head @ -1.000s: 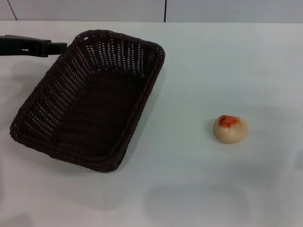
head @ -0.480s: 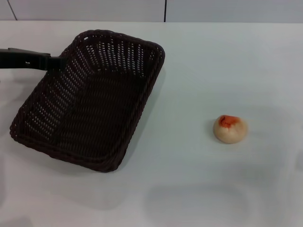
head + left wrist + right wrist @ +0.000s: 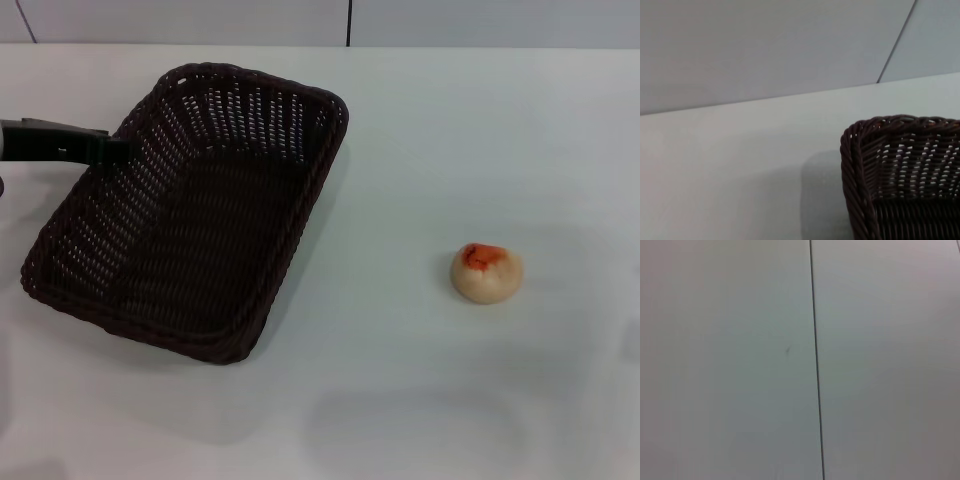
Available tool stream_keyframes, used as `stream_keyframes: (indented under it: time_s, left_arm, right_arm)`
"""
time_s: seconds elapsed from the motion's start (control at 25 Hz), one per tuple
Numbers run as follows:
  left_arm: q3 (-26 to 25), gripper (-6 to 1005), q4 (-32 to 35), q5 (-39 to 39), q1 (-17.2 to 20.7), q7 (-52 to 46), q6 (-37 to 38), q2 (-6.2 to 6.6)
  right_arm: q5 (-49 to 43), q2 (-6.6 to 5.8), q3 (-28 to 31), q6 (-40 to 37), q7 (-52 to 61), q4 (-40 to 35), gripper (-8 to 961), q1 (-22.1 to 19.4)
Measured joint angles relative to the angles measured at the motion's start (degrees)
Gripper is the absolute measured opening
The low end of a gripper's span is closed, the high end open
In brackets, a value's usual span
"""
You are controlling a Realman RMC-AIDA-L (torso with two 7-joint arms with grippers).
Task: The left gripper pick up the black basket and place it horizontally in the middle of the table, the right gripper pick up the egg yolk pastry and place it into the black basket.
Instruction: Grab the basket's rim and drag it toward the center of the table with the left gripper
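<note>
- Grip first: your left gripper (image 3: 112, 149) meets the black basket (image 3: 195, 205) rim; whether it pinches, I cannot tell.
- Confirm hold before lifting.

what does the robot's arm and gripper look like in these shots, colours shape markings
Only the left gripper shows, in the head view: a long, slim, matte black bar-like shape with a small pale marking along its side, and a bit of lighter grey where it leaves the picture. Its jaws cannot be made out. No cables or lights are visible. The right gripper appears in no view.
</note>
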Motion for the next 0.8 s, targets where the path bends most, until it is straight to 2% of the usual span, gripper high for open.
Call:
stream_keyframes:
  time_s: [0.8]
  left_arm:
    - [2.26, 334, 0.94, 3.06, -0.91, 0.25, 0.11, -0.07]
  right_arm:
    - [0.00, 0.03, -0.24, -0.32, -0.04, 0.20, 508, 0.13]
